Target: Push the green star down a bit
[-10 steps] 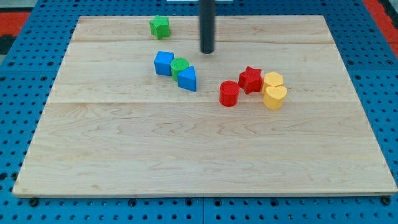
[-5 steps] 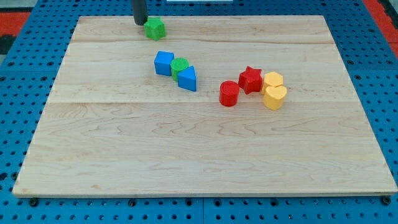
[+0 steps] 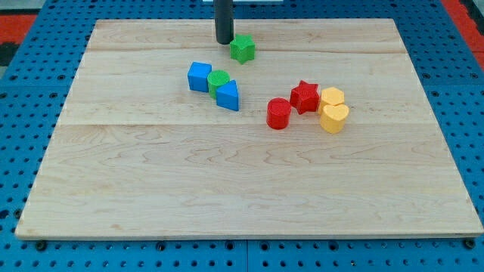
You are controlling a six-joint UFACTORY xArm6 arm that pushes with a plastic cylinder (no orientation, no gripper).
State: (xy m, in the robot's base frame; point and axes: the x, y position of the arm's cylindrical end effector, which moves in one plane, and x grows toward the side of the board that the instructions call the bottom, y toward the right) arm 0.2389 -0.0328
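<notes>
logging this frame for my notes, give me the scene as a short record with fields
tip: my tip on the board near the view's top, just left of the green star
green star: right beside my tip, above the blue-green cluster
left cluster: blue cube, green cylinder, blue triangle, touching in a row
right cluster: red cylinder, red star, yellow hexagon, yellow heart
surface: wooden board

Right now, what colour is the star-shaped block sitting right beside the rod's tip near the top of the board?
Green. The green star shows clearly in the camera view, just right of my tip.
</notes>
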